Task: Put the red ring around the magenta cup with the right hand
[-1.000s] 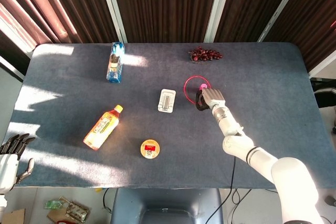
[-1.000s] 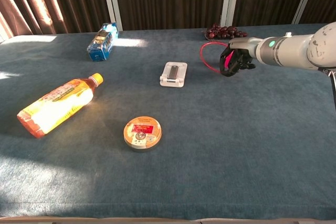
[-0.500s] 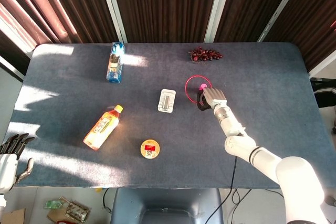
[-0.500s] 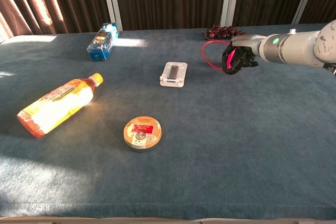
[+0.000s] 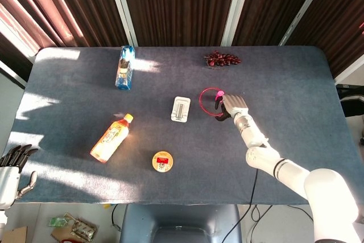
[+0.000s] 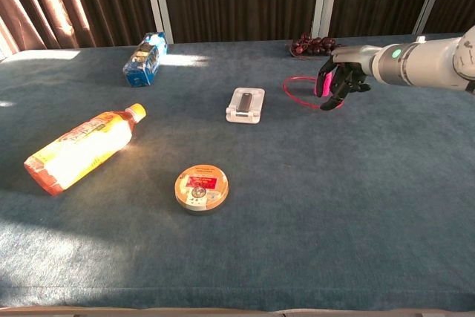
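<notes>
The red ring lies flat on the blue-grey table, and the magenta cup stands upright inside its loop, toward the ring's right side. The right hand is right at the cup, its dark fingers spread and curling down beside it; they seem to touch the cup, though the chest view is too small to say whether they actually grip it (the head view hides the contact under the back of the hand).

The left hand hangs off the table's near left corner, fingers apart, holding nothing.

Just left of the ring lies a small white case. Behind the ring, near the far edge, sits a bunch of dark grapes.
</notes>
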Robot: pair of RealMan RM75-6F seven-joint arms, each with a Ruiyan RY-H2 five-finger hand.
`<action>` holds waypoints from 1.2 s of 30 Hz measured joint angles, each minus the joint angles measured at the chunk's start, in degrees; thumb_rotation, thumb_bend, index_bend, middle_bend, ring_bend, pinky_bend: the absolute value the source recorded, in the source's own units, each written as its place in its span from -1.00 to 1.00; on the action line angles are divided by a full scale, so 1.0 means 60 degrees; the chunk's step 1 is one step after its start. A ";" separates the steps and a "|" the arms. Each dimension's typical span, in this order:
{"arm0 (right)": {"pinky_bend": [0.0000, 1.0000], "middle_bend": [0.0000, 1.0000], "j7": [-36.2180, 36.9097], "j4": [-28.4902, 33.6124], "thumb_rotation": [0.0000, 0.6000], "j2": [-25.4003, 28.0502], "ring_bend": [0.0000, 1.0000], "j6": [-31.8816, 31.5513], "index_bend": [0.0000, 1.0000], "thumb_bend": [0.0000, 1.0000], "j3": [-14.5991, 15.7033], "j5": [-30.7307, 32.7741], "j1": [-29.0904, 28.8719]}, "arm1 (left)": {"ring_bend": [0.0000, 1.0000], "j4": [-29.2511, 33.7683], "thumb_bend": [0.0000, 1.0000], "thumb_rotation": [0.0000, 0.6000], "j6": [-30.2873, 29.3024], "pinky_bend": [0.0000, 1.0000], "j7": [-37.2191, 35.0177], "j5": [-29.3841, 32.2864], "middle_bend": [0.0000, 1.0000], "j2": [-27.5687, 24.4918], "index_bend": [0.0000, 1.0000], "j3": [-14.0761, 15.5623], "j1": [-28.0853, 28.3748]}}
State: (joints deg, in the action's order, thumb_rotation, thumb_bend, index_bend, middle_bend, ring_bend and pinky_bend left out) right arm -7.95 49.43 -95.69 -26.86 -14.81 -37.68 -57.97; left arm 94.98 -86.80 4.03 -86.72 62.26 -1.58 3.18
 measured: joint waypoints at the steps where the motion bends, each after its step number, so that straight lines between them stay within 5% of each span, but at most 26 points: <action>1: 1.00 0.83 -0.0007 0.0122 1.00 0.0058 0.88 -0.0031 0.15 -0.41 0.0002 -0.0006 0.0008 | -0.78 -0.0002 -0.07 1.00 0.0007 -0.48 -0.0001 0.0002 -0.70 0.0001 -0.54 -0.0001 0.0004; 11: 1.00 0.83 -0.0343 0.3291 1.00 0.1490 0.85 -0.1636 0.13 -0.46 0.0133 -0.0728 0.0546 | -0.78 -0.0045 -0.07 1.00 -0.0024 -0.48 0.0010 -0.0047 -0.70 0.0014 -0.54 -0.0004 0.0013; 15: 1.00 0.80 -0.1007 0.5496 1.00 0.2408 0.72 -0.3514 0.08 -0.48 0.0364 -0.1178 0.1135 | -0.78 -0.0046 -0.07 1.00 -0.0125 -0.48 0.0084 -0.0050 -0.70 0.0042 -0.54 -0.0031 -0.0013; 19: 0.94 0.45 -0.1720 0.7650 1.00 0.3383 0.41 -0.5646 0.01 -0.53 0.0774 -0.1898 0.1998 | -0.78 -0.0045 -0.07 1.00 -0.0218 -0.48 0.0157 0.0008 -0.70 0.0078 -0.54 -0.0081 -0.0049; 27: 0.10 -0.36 -0.2136 0.9309 1.00 0.4984 -0.42 -0.9042 -0.35 -0.62 0.2468 -0.4933 0.4704 | -0.78 0.0021 -0.07 1.00 -0.0153 -0.48 0.0457 0.0244 -0.70 0.0127 -0.54 -0.0142 -0.0058; 32: -0.52 -0.71 -0.1714 0.8787 1.00 0.5171 -0.83 -1.0410 -0.68 -0.65 0.3276 -0.6499 0.6123 | -0.78 0.0049 -0.07 1.00 -0.0104 -0.48 0.0697 0.0326 -0.70 0.0193 -0.54 -0.0158 -0.0041; 36: -0.66 -0.88 -0.1399 0.7846 1.00 0.5056 -0.98 -1.1141 -0.86 -0.66 0.3570 -0.7107 0.7017 | -0.78 0.0056 -0.07 1.00 -0.0052 -0.48 0.0801 0.0416 -0.70 0.0236 -0.54 -0.0193 -0.0016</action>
State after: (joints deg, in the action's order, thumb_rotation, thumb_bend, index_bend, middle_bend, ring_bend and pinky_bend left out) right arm -16.34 96.51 -65.35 -93.71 6.61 -80.32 -15.87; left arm 95.32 -87.12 8.84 -84.22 63.68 -2.73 3.08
